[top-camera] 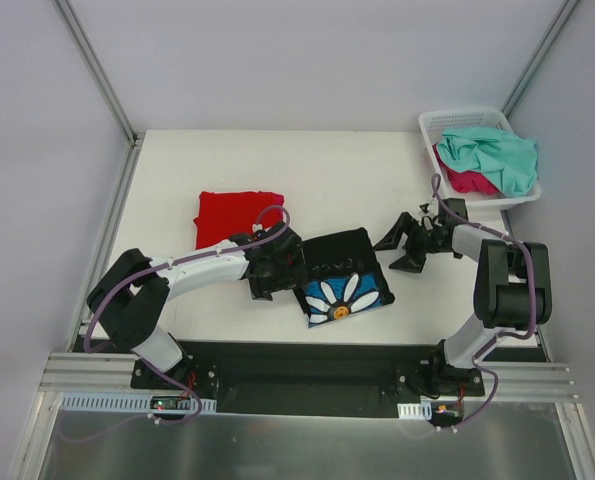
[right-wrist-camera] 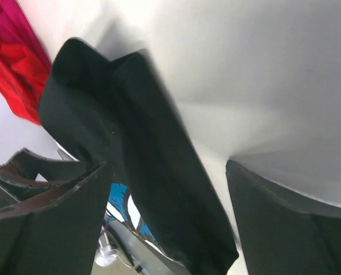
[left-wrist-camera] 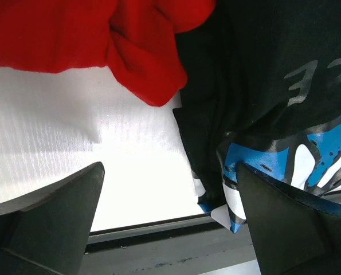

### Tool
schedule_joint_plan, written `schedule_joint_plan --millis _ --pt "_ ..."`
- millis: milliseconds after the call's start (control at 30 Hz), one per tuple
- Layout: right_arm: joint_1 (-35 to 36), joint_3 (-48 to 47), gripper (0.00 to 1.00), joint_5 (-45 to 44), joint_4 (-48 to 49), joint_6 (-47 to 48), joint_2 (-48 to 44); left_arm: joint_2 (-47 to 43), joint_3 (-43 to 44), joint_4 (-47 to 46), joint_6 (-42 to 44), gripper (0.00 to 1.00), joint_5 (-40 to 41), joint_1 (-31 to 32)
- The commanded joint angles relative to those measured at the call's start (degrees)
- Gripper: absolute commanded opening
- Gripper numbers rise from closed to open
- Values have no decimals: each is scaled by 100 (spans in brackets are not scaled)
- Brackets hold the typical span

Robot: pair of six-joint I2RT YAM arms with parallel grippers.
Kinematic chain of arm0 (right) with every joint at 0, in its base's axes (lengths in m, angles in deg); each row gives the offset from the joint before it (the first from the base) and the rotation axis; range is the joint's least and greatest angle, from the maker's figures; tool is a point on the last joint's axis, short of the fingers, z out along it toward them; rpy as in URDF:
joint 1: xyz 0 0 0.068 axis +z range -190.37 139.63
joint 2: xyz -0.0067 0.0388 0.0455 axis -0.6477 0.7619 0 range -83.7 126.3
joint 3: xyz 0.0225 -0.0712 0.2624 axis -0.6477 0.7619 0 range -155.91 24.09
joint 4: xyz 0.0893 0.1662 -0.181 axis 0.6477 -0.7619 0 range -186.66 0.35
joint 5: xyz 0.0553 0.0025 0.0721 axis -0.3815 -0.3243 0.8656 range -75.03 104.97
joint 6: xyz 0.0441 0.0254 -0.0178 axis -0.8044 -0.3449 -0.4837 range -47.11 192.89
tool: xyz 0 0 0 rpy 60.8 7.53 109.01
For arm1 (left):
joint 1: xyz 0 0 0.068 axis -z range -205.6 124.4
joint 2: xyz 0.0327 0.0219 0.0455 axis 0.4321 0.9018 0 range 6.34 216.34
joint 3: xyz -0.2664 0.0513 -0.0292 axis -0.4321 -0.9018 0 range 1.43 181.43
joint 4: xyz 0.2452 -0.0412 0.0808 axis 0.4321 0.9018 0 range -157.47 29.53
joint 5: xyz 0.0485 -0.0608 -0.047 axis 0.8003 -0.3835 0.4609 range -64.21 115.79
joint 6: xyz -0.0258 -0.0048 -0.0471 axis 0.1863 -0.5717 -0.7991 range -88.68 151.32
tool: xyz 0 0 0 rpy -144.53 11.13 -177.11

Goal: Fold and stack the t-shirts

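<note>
White table (top-camera: 167, 190) — folded black daisy t-shirt (top-camera: 339, 262)

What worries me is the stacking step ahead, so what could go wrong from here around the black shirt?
1. In the right wrist view, a fold of the black shirt lies between the fingers of the open right gripper. Pulling back could drag the cloth and undo the fold.
2. The open left gripper sits by that shirt's corner, with the red shirt close by. Closing there might pinch only one layer, or catch both shirts.
</note>
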Motion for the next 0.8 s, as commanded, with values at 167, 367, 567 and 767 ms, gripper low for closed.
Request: schedule_joint_plan --millis 167,367,567,767 --pt "166 11 86 754 203 30 -214 -143 206 126 76 99 -52 -18" --pt "175 274 84 824 438 -101 -118 -178 153 126 76 99 -52 -18" --pt "193 687 81 859 835 -216 23 -143 162 126 76 99 -78 -18" --pt "333 854 80 885 1089 -312 120 -169 162 135 68 99 -70 -9"
